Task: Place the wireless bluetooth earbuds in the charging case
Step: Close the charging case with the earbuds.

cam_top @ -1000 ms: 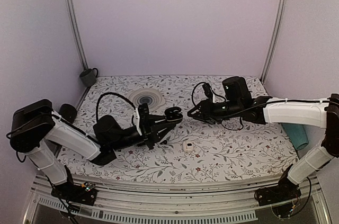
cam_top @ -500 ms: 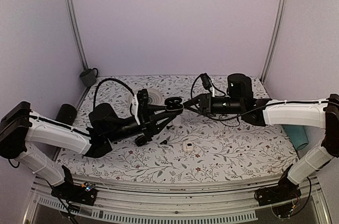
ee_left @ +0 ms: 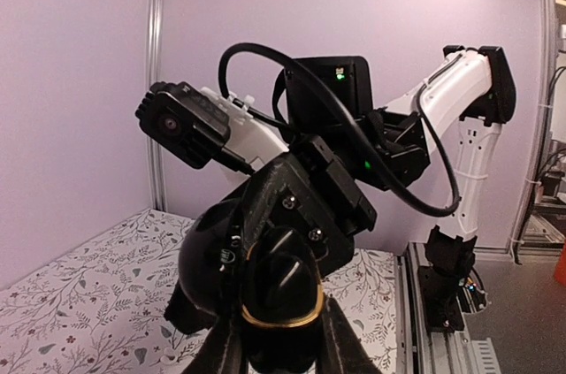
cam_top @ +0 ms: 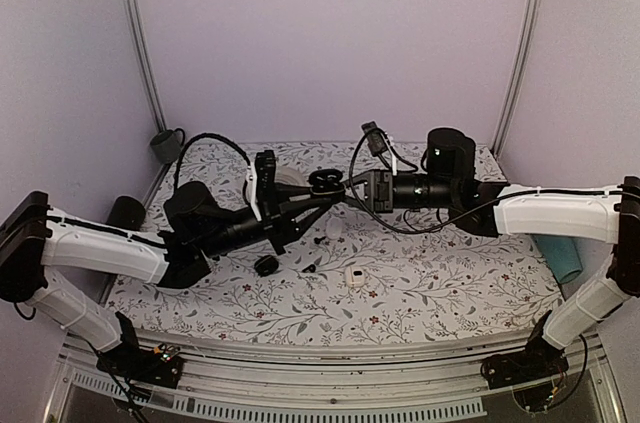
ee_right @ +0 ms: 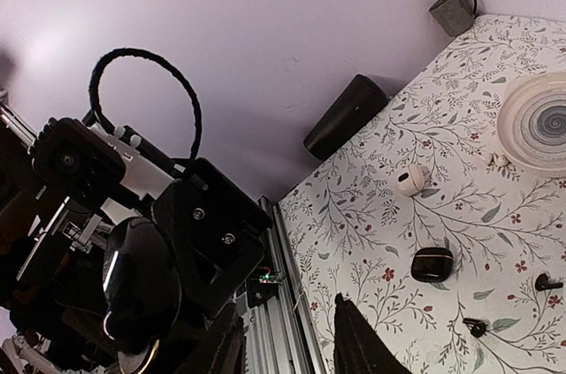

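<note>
My left gripper [cam_top: 318, 193] is raised above the table and shut on an open black charging case [ee_left: 283, 290] with a gold rim. My right gripper [cam_top: 348, 190] hovers just right of it, pointing at the case [ee_right: 133, 303]. Its fingers [ee_right: 354, 343] stand apart with nothing between them. Two tiny black earbuds [ee_right: 546, 282] [ee_right: 475, 327] lie on the flowered cloth below, both showing in the top view [cam_top: 310, 267]. The case's inside shows in the top view.
A shut black case [ee_right: 432, 263] and a small white round case [ee_right: 410, 180] lie on the cloth. Another white case [cam_top: 354, 276] sits nearer the front. A ringed plate [ee_right: 539, 122], black cylinder [cam_top: 127, 213], grey cup [cam_top: 166, 146] and teal object [cam_top: 560, 255] stand around the edges.
The left gripper has lifted the case almost straight up. The right gripper has swung left and now faces it closely.
</note>
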`<action>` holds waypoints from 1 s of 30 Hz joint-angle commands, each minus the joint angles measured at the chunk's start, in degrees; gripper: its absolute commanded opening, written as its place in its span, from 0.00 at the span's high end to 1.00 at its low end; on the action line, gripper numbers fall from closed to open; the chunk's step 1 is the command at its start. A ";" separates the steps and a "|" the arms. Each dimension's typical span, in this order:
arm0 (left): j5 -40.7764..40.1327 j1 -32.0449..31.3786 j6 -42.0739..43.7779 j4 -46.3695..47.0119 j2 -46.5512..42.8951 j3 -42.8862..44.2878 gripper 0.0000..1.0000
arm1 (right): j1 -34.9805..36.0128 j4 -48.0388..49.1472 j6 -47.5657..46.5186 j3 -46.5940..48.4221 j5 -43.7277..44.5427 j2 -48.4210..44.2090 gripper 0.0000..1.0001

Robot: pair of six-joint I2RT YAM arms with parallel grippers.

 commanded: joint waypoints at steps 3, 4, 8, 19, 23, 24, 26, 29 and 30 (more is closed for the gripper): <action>0.59 1.58 -2.11 0.65 -1.48 -0.79 1.00 | 0.90 1.29 -1.62 1.91 -1.69 -1.35 0.64; 0.62 1.65 -2.28 0.87 -1.53 -0.95 1.00 | 0.89 1.22 -1.59 2.02 -1.74 -1.52 0.64; 0.65 1.82 -2.63 1.20 -1.54 -1.44 1.00 | 1.17 0.81 -1.93 2.20 -1.31 -2.31 0.64; 1.18 2.39 -3.87 1.04 -1.12 -1.56 1.00 | 1.68 0.60 -2.87 2.41 -1.49 -3.70 0.63; 1.61 2.56 -4.48 0.81 -0.85 -1.29 1.00 | 1.75 0.47 -3.40 2.33 -1.68 -4.08 0.63; 1.60 2.60 -4.59 0.85 -0.83 -1.29 1.00 | 1.74 0.39 -3.50 2.33 -1.75 -4.15 0.63; 1.61 2.80 -4.86 0.97 -0.54 -1.24 1.00 | 1.84 0.33 -3.66 2.12 -1.78 -4.53 0.63; 1.81 2.98 -5.23 1.00 -0.37 -1.18 1.00 | 1.88 0.17 -3.86 2.06 -1.83 -4.90 0.63; 1.83 2.96 -5.37 1.04 -0.28 -1.19 1.00 | 1.86 0.10 -3.93 2.04 -1.85 -4.98 0.63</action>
